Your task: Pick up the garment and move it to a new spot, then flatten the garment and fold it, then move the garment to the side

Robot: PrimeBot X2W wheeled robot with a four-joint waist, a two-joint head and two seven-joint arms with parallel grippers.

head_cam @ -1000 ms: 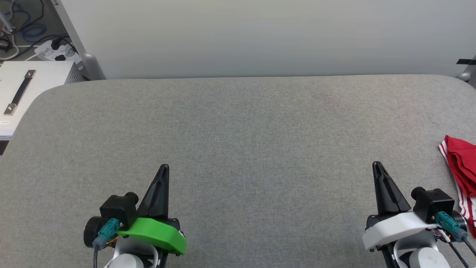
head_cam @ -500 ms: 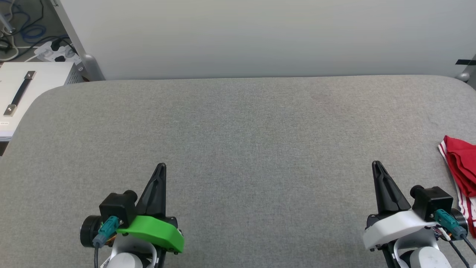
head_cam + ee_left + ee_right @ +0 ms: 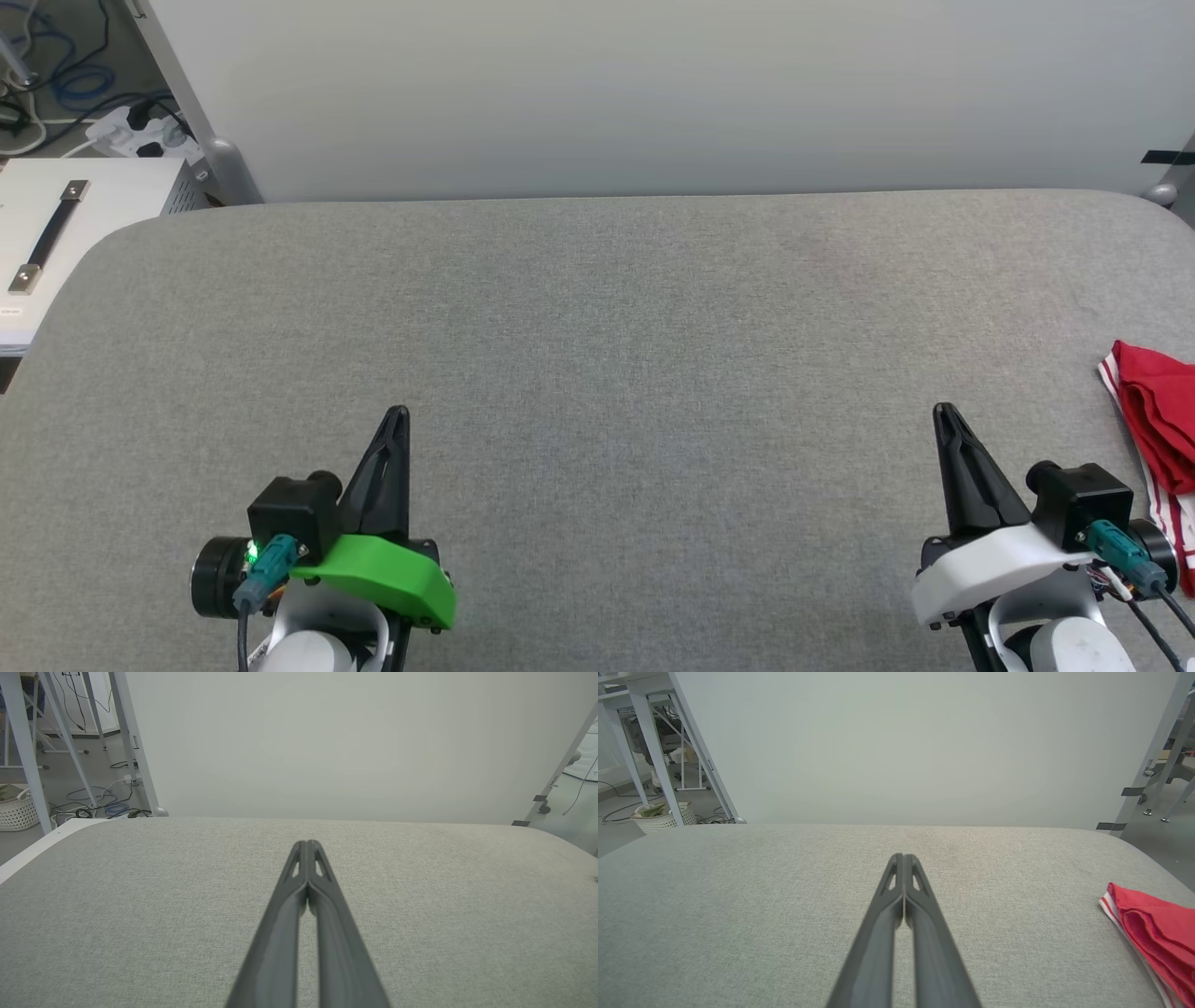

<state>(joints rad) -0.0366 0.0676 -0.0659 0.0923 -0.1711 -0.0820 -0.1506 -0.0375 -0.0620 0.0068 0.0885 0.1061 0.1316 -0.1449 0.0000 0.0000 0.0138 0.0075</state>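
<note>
One garment (image 3: 1158, 415) right of right gripper (image 3: 945, 412)

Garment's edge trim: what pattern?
Red-and-white stripes along the red garment, clearest in the right wrist view.

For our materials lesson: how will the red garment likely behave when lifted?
The garment lies in soft folds, so it would probably droop and unfold. It looks thin, likely light. Pushed across the textured table, it may bunch.

Red garment (image 3: 1160, 411) with striped trim, folded, lying at table's right edge
</note>
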